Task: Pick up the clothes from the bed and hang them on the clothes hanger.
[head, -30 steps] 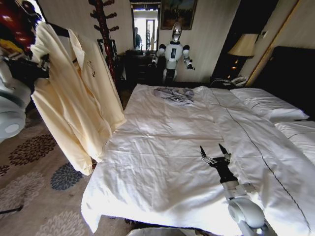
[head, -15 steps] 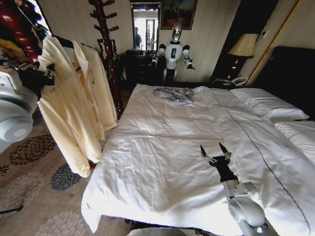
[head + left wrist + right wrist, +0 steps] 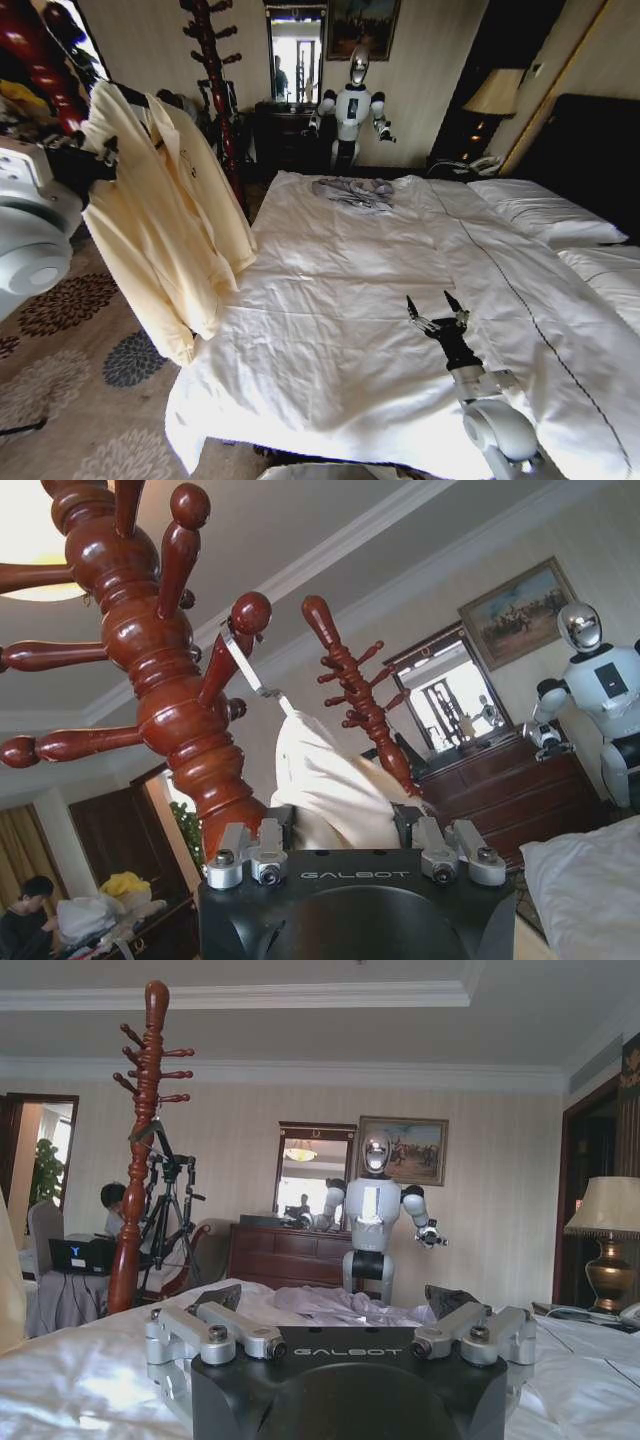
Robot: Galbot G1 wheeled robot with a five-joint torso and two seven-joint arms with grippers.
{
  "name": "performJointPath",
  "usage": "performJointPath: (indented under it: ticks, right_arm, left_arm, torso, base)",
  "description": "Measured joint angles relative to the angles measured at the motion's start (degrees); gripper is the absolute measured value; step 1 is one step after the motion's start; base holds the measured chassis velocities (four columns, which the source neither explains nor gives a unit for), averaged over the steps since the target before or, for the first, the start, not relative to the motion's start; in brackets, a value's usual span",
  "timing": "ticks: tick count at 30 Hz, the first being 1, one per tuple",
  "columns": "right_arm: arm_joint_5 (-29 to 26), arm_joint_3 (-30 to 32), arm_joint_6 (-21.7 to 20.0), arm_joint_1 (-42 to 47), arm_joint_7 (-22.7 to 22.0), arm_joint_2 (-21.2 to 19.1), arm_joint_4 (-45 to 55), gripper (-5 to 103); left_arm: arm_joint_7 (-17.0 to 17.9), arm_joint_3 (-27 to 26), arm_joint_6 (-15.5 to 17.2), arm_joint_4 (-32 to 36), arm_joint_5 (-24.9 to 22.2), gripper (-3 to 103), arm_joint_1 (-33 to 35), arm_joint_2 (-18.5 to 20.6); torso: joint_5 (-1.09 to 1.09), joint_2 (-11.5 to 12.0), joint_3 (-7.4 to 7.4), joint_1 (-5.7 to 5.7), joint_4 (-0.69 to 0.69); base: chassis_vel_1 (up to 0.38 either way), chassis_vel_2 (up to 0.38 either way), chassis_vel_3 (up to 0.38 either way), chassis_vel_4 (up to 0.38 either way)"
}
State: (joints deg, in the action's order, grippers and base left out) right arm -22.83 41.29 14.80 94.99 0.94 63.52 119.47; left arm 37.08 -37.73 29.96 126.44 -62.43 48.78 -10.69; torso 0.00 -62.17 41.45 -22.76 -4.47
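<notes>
The clothes [image 3: 165, 215], a pale cream long-sleeved shirt, hang off the left side of the bed [image 3: 330, 330] on the black clothes hanger [image 3: 125, 92]. My left gripper [image 3: 92, 160] is opening at the shirt's shoulder. In the left wrist view the cream fabric [image 3: 325, 785] is bunched between the left gripper's [image 3: 335, 825] fingers. There the hanger's silver hook [image 3: 245, 665] lies against a peg of a red-brown coat stand [image 3: 170, 700]; whether it rests on the peg I cannot tell. My right gripper [image 3: 437, 318] stands open just above the white sheet, holding nothing.
A small grey garment [image 3: 352, 191] lies at the bed's far end, with white pillows [image 3: 540, 210] on the right. A second coat stand [image 3: 215, 70], a dark dresser [image 3: 285, 130] and another robot [image 3: 352, 105] stand by the far wall. Patterned carpet [image 3: 80, 400] lies left of the bed.
The shirt swung away to the left and back, then returned toward the bed's edge as my left arm shifted. The right gripper and the bed have not moved.
</notes>
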Motion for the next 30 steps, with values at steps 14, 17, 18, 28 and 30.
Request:
performJointPath:
  ticks: [14,17,18,28,30]
  right_arm:
    - [0.6,-0.22,-0.53,-0.19,-0.24,0.22,-0.77,100]
    - [-0.16,-0.1,-0.71,-0.4,-0.58,0.03,-0.91,100]
    - [-0.94,-0.12,-1.01,-0.42,-0.87,0.03,-0.77,100]
    - [-2.94,-1.5,-1.99,-1.04,-1.64,0.7,-0.74,100]
    - [-2.83,-1.5,-1.95,-0.92,-1.64,0.8,-0.78,100]
  left_arm:
    - [2.57,-1.57,2.23,2.14,-0.41,99,0.37,0.09]
    - [3.34,-1.86,2.75,2.86,-0.69,100,0.54,0.15]
    - [3.59,-1.94,2.86,3.24,-0.74,100,0.72,0.18]
    - [5.5,-4.26,2.42,7.27,-2.41,100,0.66,0.51]
    - [5.48,-4.43,2.25,7.58,-2.63,100,0.62,0.56]
  torso:
    - [0.0,0.0,0.0,0.0,0.0]
    - [0.0,0.0,0.0,0.0,0.0]
    - [0.01,0.0,0.0,0.0,0.01]
    - [0.0,0.0,0.0,0.0,0.01]
    - [0.01,0.0,0.0,0.0,0.0]
  base:
    - [0.0,0.0,0.0,0.0]
    - [0.0,0.0,0.0,0.0]
    - [0.0,0.0,0.0,0.0]
    - [0.0,0.0,0.0,0.0]
    - [0.0,0.0,0.0,0.0]
